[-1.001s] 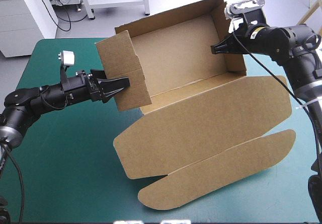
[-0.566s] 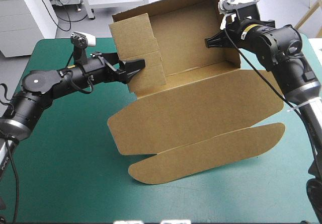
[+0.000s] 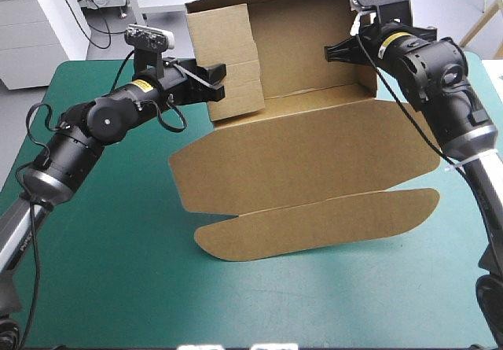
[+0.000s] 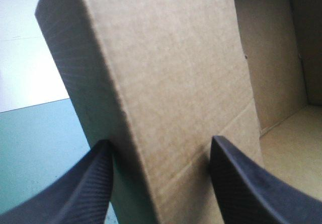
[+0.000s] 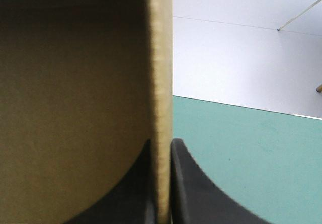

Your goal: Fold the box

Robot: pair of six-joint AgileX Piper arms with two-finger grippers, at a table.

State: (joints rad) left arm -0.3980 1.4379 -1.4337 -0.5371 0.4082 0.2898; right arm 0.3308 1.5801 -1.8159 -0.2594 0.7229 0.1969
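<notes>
Spanning the gap between both arms, the brown cardboard box (image 3: 306, 59) runs its long axis from 9 to 3 o'clock, with its open tray tipped up at the 12 o'clock side of the teal-green surface (image 3: 118, 271) and its lid flap lying toward 6. The left gripper (image 3: 216, 79) is closing on the doubled 9 o'clock end wall, black fingers parted wider than its thickness; the right gripper (image 3: 336, 51) is nearly closed on the 3 o'clock wall's edge

High overview; both wrist views against box (image 3: 314, 153)

Open room over the teal-green cover (image 3: 110, 287) at the front — the box (image 3: 314, 161) blocks mid-table
</notes>
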